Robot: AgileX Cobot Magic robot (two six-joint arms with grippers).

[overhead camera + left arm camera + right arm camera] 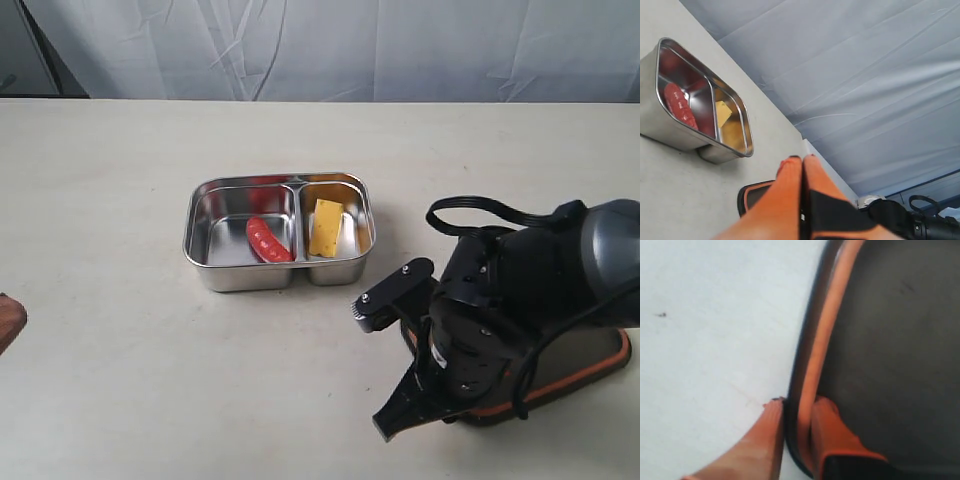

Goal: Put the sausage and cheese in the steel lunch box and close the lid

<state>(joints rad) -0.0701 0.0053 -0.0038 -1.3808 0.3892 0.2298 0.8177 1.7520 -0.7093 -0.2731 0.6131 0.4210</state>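
Note:
The steel lunch box (pixel 240 275) stands open mid-table. The red sausage (pixel 268 240) lies in its left compartment and the yellow cheese (pixel 326 227) in its right one. At the front right the dark lid (pixel 590 375) lies on the table with its orange seal rim up, mostly under my right arm (pixel 500 310). My right gripper (pixel 799 402) is shut on the lid (pixel 890 340), one finger outside the edge and one inside the orange rim (pixel 827 330). My left gripper (pixel 802 158) is shut and holds nothing, off to the box's left, looking at the lunch box (pixel 670 135) and the lid (pixel 757 192).
A pale tabletop (pixel 120 380) runs under everything, with a wrinkled grey-white cloth backdrop (pixel 330 45) behind its far edge. A brown object (pixel 8 320) pokes in at the left edge of the exterior view.

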